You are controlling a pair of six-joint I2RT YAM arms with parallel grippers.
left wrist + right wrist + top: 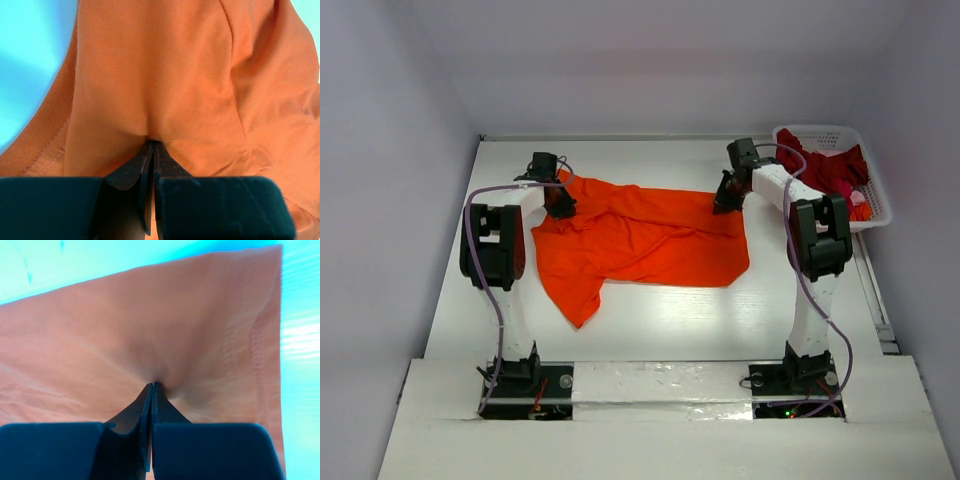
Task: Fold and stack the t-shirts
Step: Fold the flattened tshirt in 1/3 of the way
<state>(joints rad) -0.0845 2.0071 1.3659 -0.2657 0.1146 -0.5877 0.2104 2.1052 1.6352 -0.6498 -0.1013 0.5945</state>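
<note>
- White bench [660,320] seen from above, with pale walls around it. The orange tee [640,245] lies spread across the middle, one sleeve trailing toward my bases. My left jaws sit on its far left edge and my right jaws on its far right corner. A red tee [815,160] is heaped in the basket [880,195] at the far right of the bench.
- Left wrist: my left jaws are pressed together on a pinch of orange cloth, which puckers toward the tips. The ribbed collar [45,130] curves off to the left.
- Right wrist: my right jaws are also clamped on a pinch of the orange tee, near its stitched hem [257,355].
</note>
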